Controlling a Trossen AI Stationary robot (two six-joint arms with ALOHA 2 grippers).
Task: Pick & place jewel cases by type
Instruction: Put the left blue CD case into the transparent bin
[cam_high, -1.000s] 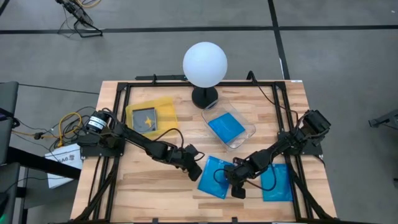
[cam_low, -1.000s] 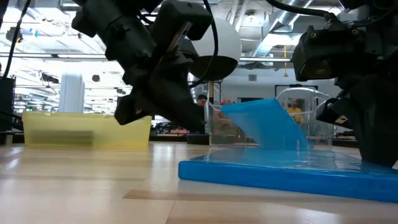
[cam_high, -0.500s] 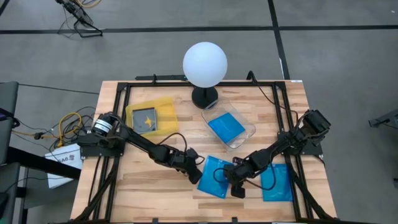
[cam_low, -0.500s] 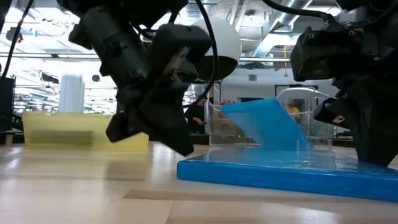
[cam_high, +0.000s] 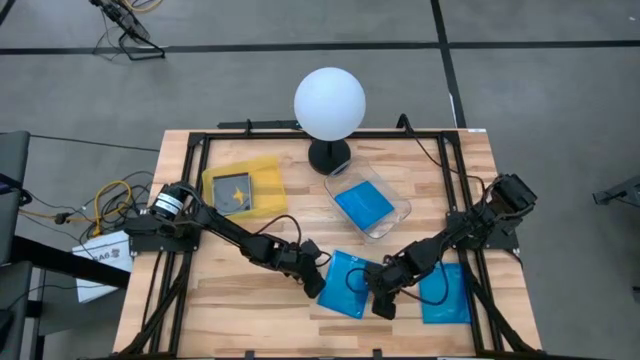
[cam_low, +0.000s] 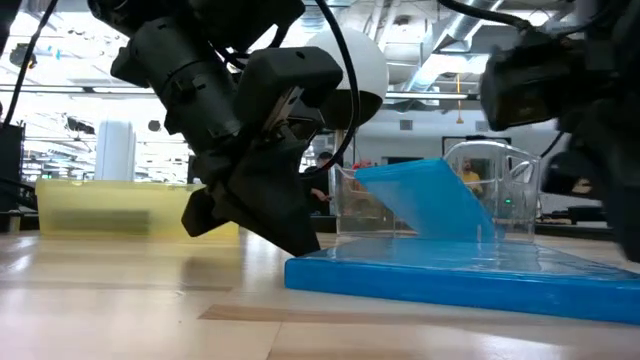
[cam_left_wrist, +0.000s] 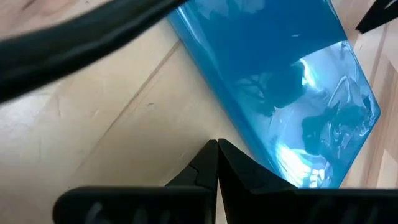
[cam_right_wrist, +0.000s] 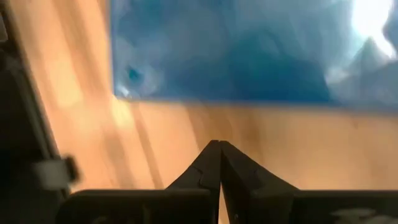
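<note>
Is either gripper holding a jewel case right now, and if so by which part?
Nothing is held. The left gripper is shut on nothing beside the blue case's left edge; the right gripper is shut with bare table between it and the case.

A yellow shallow plastic tray (cam_high: 243, 188) lies far left, holding a dark square jewel case (cam_high: 235, 190). A clear plastic tray (cam_high: 398, 203) sits centre, holding a blue jewel case (cam_high: 362, 205). Two more flat blue jewel cases (cam_high: 345, 283) (cam_high: 447, 292) lie near right.

White globe lamp (cam_high: 329, 103), yellow tray (cam_high: 262, 171)
</note>
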